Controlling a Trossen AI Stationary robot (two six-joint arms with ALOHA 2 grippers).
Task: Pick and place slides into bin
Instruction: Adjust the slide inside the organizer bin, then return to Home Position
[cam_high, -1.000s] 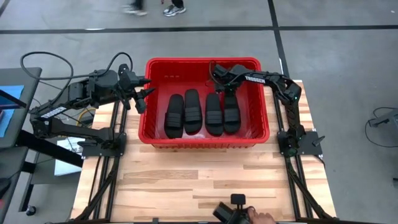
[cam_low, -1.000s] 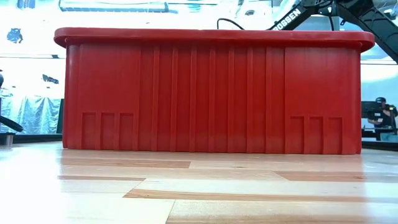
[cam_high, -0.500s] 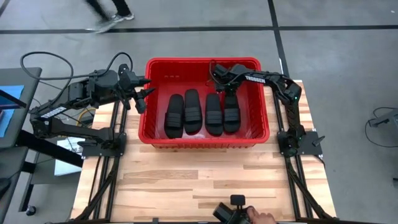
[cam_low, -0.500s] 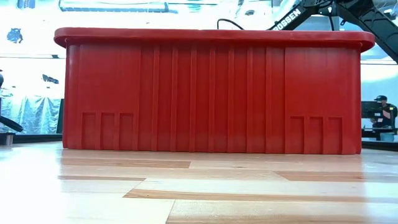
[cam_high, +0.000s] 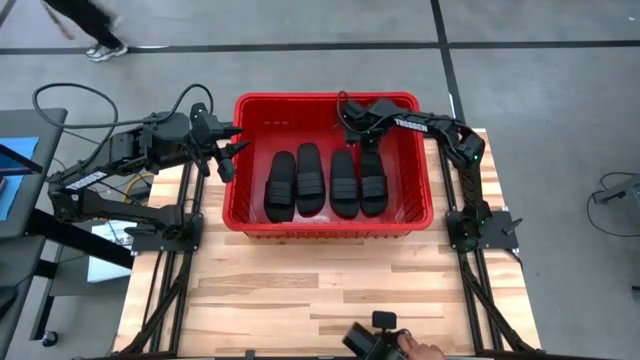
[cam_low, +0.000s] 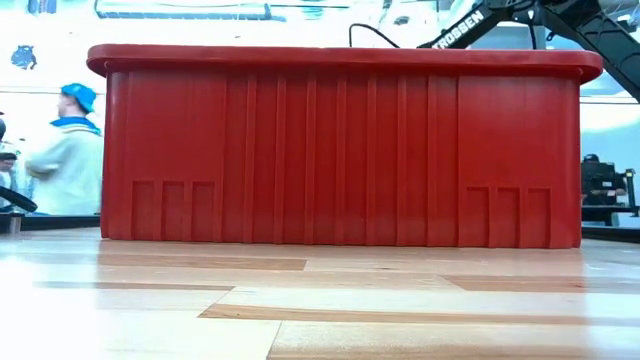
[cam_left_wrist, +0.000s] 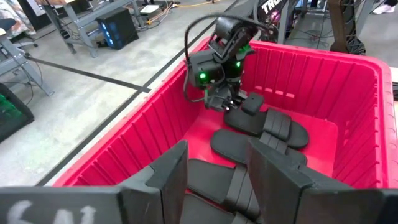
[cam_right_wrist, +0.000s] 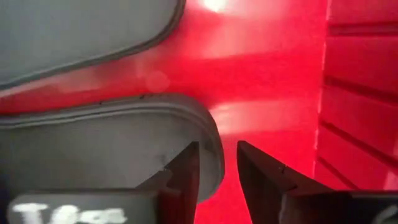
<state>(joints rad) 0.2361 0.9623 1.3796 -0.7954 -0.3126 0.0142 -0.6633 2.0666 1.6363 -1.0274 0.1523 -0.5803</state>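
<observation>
Four black slides lie side by side on the floor of the red bin (cam_high: 325, 98): (cam_high: 280, 187), (cam_high: 309, 180), (cam_high: 343, 185) and the rightmost (cam_high: 373, 188). My right gripper (cam_high: 362, 150) reaches down into the bin over the rightmost slide's far end (cam_left_wrist: 252, 102). Its fingers are slightly open, with that end's rim (cam_right_wrist: 208, 146) at the gap. My left gripper (cam_high: 236, 152) hangs open above the bin's left rim, touching nothing. In the low view the bin wall (cam_low: 340, 150) hides the slides. My right gripper points down on the far end of the rightmost slide. Its fingers (cam_right_wrist: 180, 168) stand on either side of the sole's rounded rim (cam_right_wrist: 211, 155). A gap shows beside the other finger, and I cannot tell whether either finger touches. The slide lies on the bin floor.
Bare wooden table (cam_high: 330, 290) stretches from the bin to the near edge. A person's hand (cam_high: 415, 350) and a dark device (cam_high: 375, 335) are at that edge. A person (cam_low: 65, 160) stands in the room beyond.
</observation>
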